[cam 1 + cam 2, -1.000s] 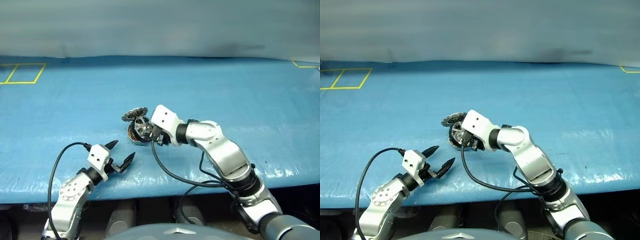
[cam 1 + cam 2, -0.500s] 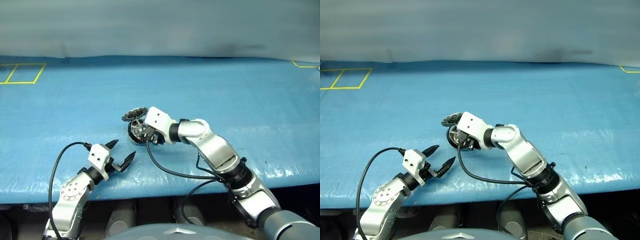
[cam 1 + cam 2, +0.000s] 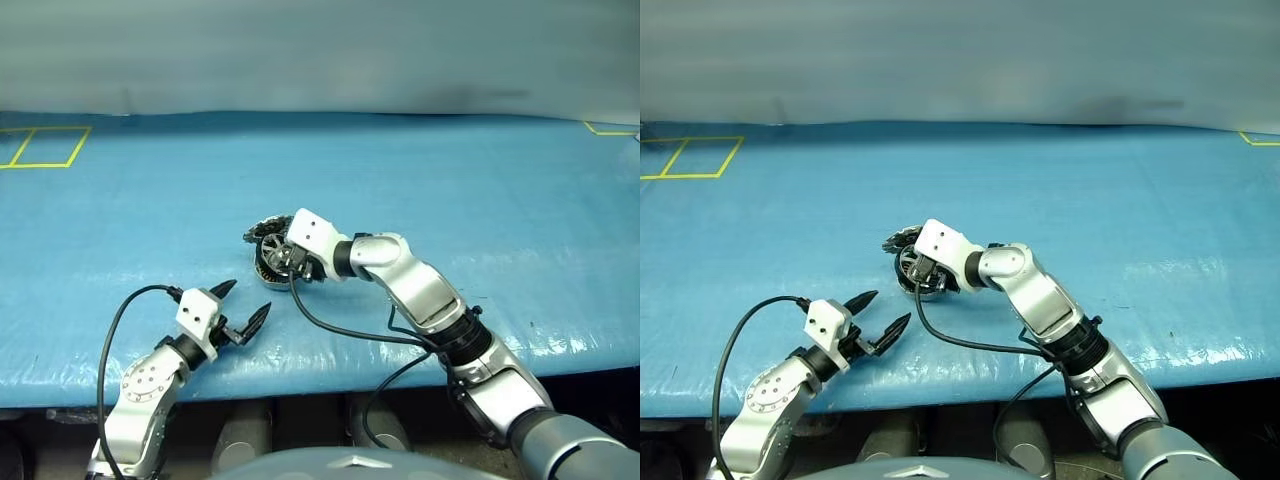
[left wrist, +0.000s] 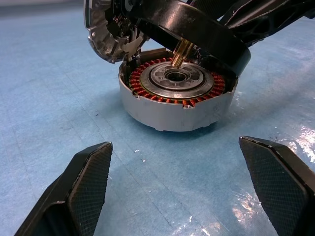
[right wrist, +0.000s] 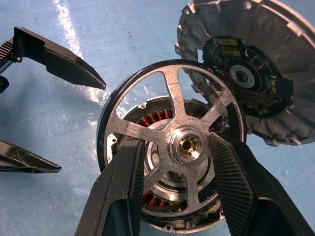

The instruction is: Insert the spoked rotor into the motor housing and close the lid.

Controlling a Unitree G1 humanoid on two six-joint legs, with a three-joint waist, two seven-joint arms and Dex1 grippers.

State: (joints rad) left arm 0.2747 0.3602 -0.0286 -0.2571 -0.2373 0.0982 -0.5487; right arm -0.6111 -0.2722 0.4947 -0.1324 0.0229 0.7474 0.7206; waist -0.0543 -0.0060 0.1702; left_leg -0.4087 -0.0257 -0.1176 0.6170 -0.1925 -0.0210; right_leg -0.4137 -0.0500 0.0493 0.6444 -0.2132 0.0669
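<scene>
Your right pincer (image 5: 179,189) grips the spoked rotor (image 5: 172,147) by its hub, tilted just above the motor housing (image 4: 177,101) on the blue table (image 3: 500,200) — not seated. Lid (image 5: 256,73) leans beside the housing (inner face showing). Left pincer (image 3: 243,306) wide, empty — nearby.

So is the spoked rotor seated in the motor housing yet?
Not yet. The spoked rotor sits tilted above the motor housing, held in the right gripper; the copper windings are exposed.
</scene>
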